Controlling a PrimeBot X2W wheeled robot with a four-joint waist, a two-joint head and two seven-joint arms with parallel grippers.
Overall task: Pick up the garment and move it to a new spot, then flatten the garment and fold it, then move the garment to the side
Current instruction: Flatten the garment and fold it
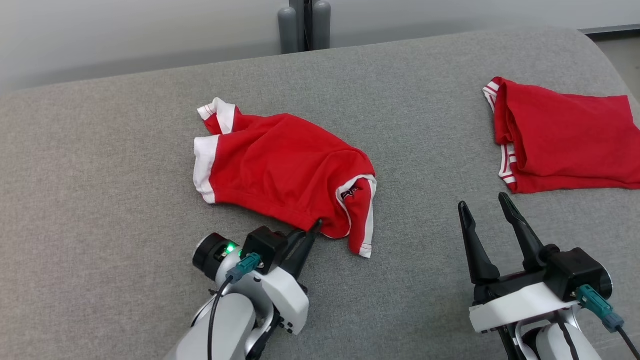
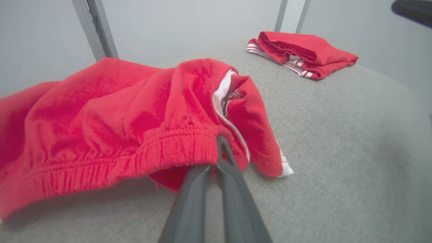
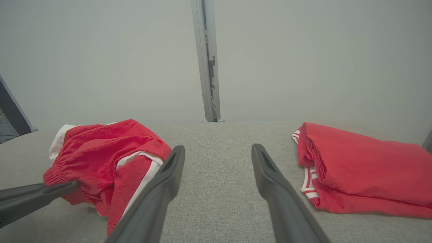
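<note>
Left gripper (image 1: 314,227), jaws clenched on the near hem of the red shorts (image 1: 280,160). In the left wrist view the two dark fingers meet on the gathered elastic waistband (image 2: 135,158), pinching it close to its right end, just left of the white-piped leg flap (image 1: 357,210) that bears a small logo.

From this pinch almost the whole garment lies to the far left. Its long axis runs left to right across the grey cushioned surface (image 1: 100,175), waistband along the near edge, white-banded cuffs (image 1: 205,170) at the far-left end. The shorts are crumpled and rest on the cushion left of centre.

Right gripper (image 1: 482,201), jaws released and spread wide with nothing between them, over bare cushion well apart from the shorts on their right. It stands nearer to the second red garment (image 1: 565,145), which lies folded at the far right.

Judgement: the left arm is the nearer and already has hold, so the pick-up falls to it. Because the grip sits at one end of the waistband, the cloth would probably hang or trail leftward from that single point when raised.
</note>
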